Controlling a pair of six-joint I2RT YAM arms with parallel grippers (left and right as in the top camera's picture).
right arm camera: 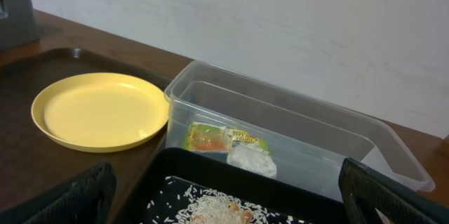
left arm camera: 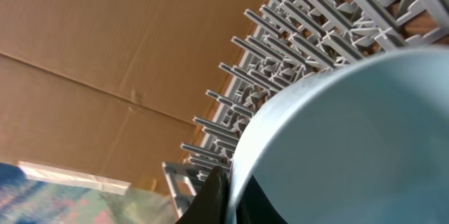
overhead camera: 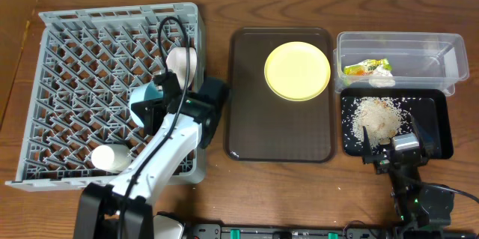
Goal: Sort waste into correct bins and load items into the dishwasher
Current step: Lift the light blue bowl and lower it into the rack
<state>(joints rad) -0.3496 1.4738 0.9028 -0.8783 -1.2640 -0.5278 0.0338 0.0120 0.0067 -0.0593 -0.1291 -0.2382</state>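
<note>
My left gripper is shut on the rim of the light blue bowl and holds it over the grey dish rack. In the left wrist view the bowl fills the right side, with my fingers pinching its edge. A white bowl and a white cup sit in the rack. The yellow plate lies on the brown tray. My right gripper is open and empty over the near end of the black tray, which holds rice scraps. No chopsticks are in view.
The clear tub behind the black tray holds the snack wrapper and the crumpled paper. The right wrist view shows the plate, tub, wrapper, paper and rice.
</note>
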